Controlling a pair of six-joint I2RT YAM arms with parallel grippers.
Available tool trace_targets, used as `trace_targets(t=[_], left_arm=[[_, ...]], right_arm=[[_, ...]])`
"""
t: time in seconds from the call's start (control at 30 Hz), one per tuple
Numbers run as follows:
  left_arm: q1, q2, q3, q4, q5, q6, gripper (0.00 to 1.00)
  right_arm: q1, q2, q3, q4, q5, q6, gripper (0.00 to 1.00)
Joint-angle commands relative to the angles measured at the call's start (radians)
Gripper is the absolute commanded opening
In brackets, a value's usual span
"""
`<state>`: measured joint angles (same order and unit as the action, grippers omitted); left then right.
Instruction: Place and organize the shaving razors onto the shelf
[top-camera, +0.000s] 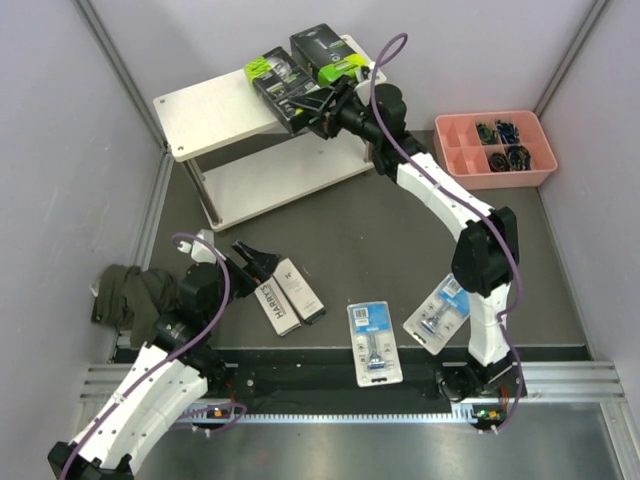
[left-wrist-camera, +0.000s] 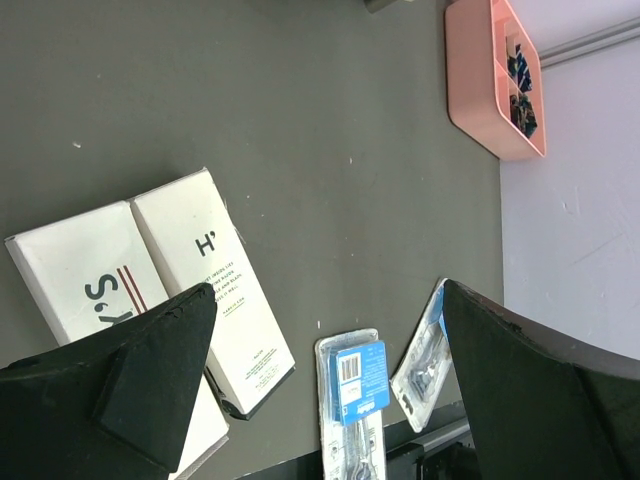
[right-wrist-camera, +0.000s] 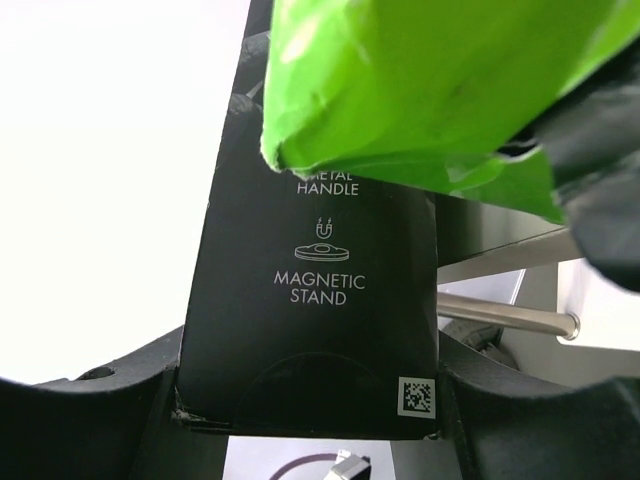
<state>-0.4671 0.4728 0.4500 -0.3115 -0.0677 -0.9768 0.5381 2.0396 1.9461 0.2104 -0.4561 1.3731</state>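
Left hand (top-camera: 258, 264): fingers wide apart, holding nothing, over the white boxes (top-camera: 287, 298) on the table (top-camera: 380, 235). One finger hides part of "Harry's"; the other box reads "H'".
Shelf (top-camera: 215, 108): two black-and-green packs (top-camera: 328, 50) on its top board.
Right hand (top-camera: 314, 106): clamped on the nearer black pack (top-camera: 280, 85); "HANDLE" and "MAGNETIC STAND" legible, the rest hidden behind green packaging.
Blister packs (top-camera: 372, 342): table's near edge, print unreadable.

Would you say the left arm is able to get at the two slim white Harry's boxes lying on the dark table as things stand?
Probably yes: the open left gripper hangs right by the two slim white Harry's boxes, with nothing lying over them.
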Motion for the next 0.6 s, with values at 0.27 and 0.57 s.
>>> trace_targets(t=[0.27, 0.57], left_arm=[[0.002, -0.005, -0.002, 0.022, 0.028, 0.007, 0.99], [0.002, 0.132, 0.168, 0.022, 0.035, 0.176, 0.97]], right_arm=[[-0.007, -0.059, -0.013, 0.132, 0.094, 0.027, 0.57], [-0.015, -0.096, -0.039, 0.075, 0.085, 0.014, 0.68]])
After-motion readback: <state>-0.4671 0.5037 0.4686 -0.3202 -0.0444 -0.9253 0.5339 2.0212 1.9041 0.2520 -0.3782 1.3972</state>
